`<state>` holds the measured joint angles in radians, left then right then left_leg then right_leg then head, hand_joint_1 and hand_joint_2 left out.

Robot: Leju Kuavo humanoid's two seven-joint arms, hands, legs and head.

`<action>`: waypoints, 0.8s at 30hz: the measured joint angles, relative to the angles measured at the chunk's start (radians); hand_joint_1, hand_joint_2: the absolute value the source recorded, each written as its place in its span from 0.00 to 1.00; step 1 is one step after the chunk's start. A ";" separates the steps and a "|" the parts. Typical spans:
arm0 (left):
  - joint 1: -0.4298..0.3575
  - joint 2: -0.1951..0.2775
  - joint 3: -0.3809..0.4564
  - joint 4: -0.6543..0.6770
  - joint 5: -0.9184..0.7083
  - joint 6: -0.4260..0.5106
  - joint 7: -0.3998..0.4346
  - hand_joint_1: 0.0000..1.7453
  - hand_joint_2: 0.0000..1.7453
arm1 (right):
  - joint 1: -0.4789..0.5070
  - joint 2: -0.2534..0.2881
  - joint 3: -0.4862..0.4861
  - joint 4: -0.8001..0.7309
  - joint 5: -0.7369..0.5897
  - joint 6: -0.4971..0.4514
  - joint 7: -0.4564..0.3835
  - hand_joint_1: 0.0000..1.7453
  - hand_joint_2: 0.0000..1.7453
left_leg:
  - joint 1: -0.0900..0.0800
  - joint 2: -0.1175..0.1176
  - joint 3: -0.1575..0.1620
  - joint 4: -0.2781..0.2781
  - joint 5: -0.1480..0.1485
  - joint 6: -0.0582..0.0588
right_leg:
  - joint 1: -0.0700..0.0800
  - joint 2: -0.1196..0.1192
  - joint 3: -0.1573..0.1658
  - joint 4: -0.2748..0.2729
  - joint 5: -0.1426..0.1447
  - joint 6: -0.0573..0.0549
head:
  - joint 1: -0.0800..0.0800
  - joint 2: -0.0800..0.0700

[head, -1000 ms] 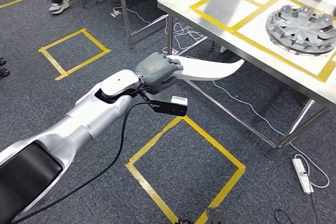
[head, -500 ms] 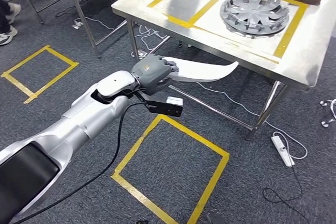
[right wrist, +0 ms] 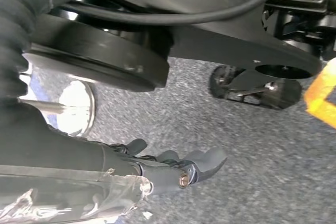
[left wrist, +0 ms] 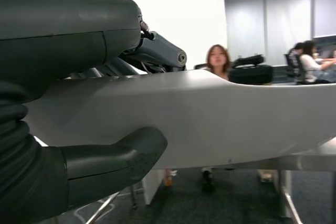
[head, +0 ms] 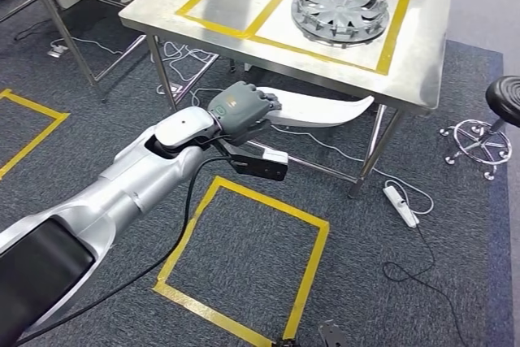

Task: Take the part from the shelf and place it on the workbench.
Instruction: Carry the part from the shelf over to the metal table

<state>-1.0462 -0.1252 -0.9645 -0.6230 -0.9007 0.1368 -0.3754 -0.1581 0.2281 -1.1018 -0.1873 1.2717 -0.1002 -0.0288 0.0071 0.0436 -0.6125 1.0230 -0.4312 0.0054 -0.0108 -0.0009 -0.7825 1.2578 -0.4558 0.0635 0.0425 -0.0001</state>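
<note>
Carry step: part held short of the workbench.

The left hand (head: 240, 111) grips the white curved part (head: 318, 110) at its near end; the long axis lies roughly level, with the tip pointing under the workbench (head: 423, 54) edge. Next move likely calls for raising the part above that edge. The right hand (right wrist: 186, 169) hangs with nothing in it, fingers loosely curled.

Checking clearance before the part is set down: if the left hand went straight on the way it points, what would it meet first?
Probably the workbench: the left hand holds the part level, its tip near the far table leg under the edge. Depth is unclear.
</note>
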 joint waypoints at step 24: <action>-0.004 -0.008 0.003 -0.001 0.013 0.023 0.031 1.00 1.00 | 0.011 0.002 0.000 0.000 0.019 -0.026 0.010 0.00 1.00 | 0.009 -0.081 -0.012 -0.005 0.019 -0.013 | 0.001 0.073 0.092 -0.192 0.062 -0.011 | -0.007 0.000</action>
<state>-1.0498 -0.1336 -0.9615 -0.6236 -0.8879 0.1595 -0.3444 -0.1474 0.2300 -1.1017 -0.1873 1.2907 -0.1265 -0.0185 0.0164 -0.0378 -0.6243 1.0180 -0.4122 -0.0075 -0.0098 0.0724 -0.6901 1.0662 -0.3941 0.0520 0.0355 0.0000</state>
